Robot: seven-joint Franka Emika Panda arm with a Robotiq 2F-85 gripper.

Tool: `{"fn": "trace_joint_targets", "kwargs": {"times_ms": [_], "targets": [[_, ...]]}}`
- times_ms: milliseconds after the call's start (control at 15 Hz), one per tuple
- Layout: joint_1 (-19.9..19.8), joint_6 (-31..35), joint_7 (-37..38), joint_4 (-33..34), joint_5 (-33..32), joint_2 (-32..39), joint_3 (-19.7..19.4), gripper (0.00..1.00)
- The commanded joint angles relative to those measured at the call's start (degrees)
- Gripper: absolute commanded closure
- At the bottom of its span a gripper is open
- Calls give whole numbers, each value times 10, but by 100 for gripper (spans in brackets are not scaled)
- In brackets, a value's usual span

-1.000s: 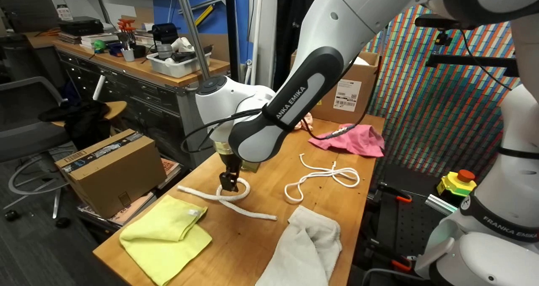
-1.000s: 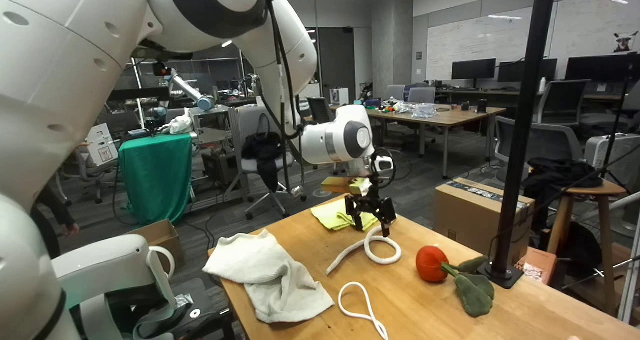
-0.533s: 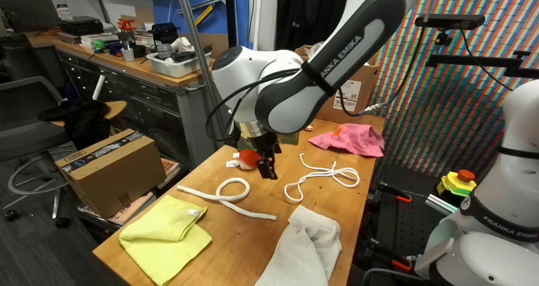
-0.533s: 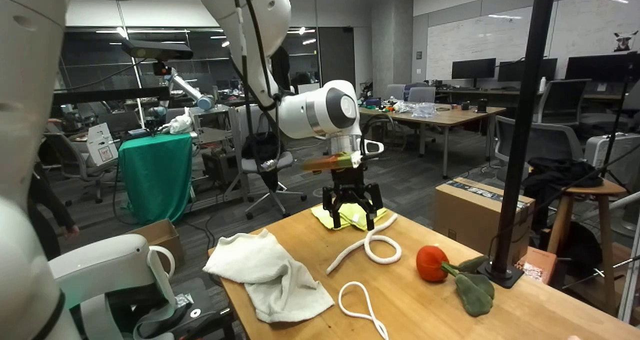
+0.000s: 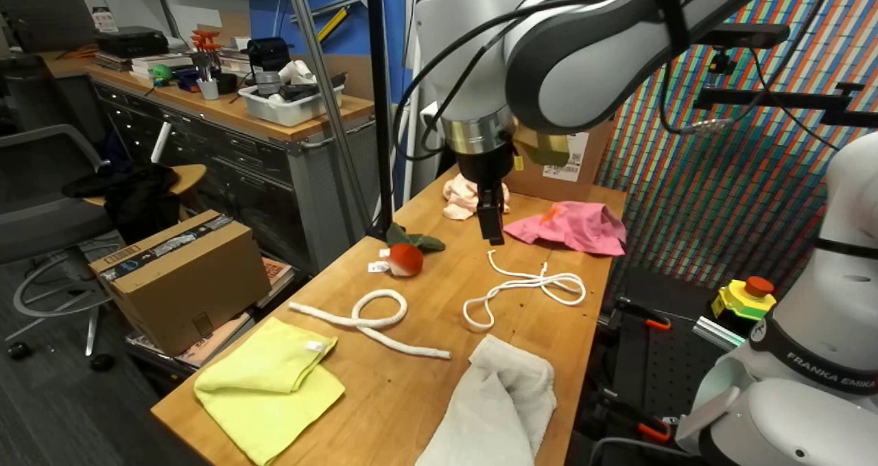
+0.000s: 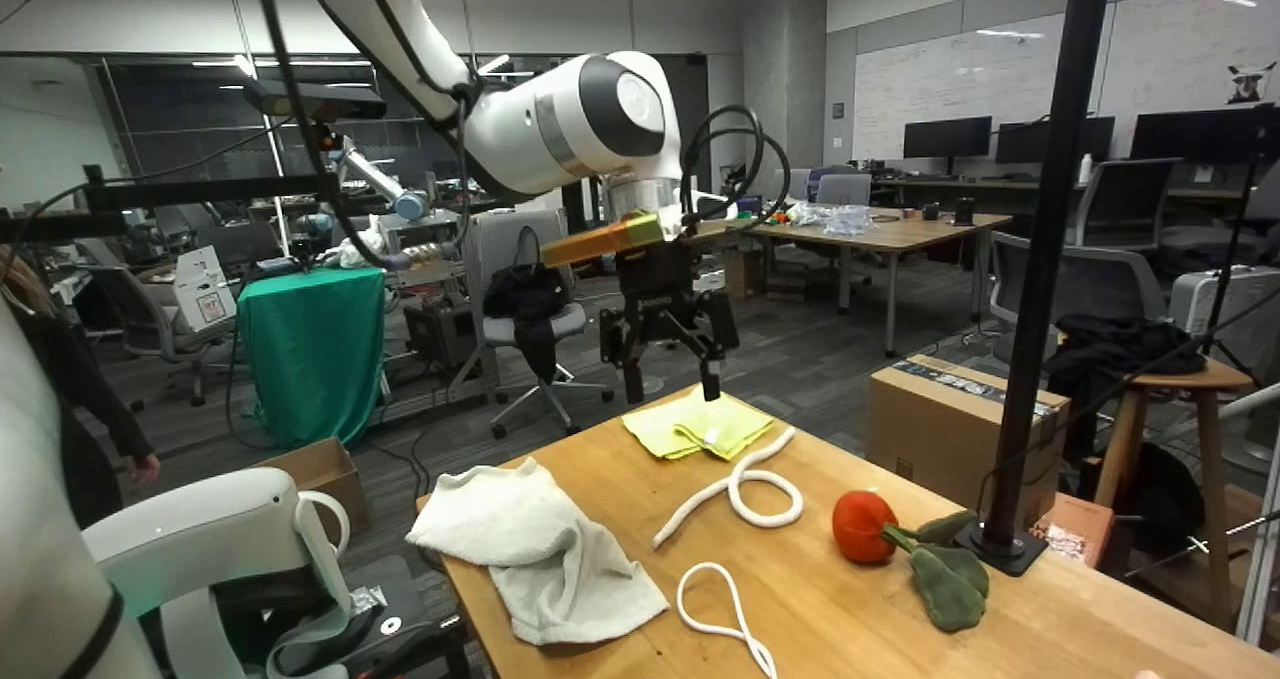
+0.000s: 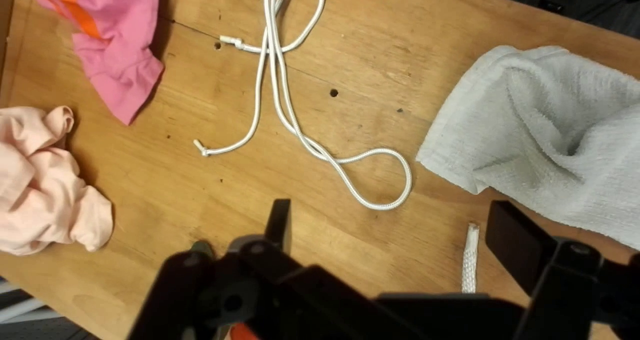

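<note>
My gripper (image 5: 492, 238) is open and empty, held well above the wooden table (image 5: 418, 394). It also shows in an exterior view (image 6: 672, 397) and in the wrist view (image 7: 390, 220). It touches nothing. A thick white rope (image 5: 360, 323) lies with one loop; its end (image 7: 469, 262) shows between the fingers in the wrist view, below them. A thin white cord (image 5: 525, 283) lies tangled on the table; its rounded loop (image 7: 408, 177) is ahead of the fingers in the wrist view. A grey-white cloth (image 7: 540, 129) lies beyond one finger.
A yellow cloth (image 5: 260, 390), a pink cloth (image 5: 576, 227) and a peach cloth (image 5: 461, 197) lie on the table. A red plush vegetable (image 6: 865, 527) with green leaves lies near a black pole (image 6: 1045, 209). A cardboard box (image 5: 531, 183) stands at the table's far end.
My gripper has risen from low over the thick rope and moved away, toward the pink and peach cloths. Its jaws remain open. The rope, cord and cloths have not moved.
</note>
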Motion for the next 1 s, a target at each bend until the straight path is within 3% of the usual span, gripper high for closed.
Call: {"fn": "trace_joint_targets", "kwargs": {"times_ms": [0,267,600,667,933], "targets": [[-33,54,-29,-97,11,-146,7,0],[-61,123,-52,-174,23,-274,-15,0],[-80,165,-133,-254,72,-416,-80,0],[-88,141,-101,-210,61,-347,-45,0],[-91,145,-130,-245,73,-409,-69,0]]}}
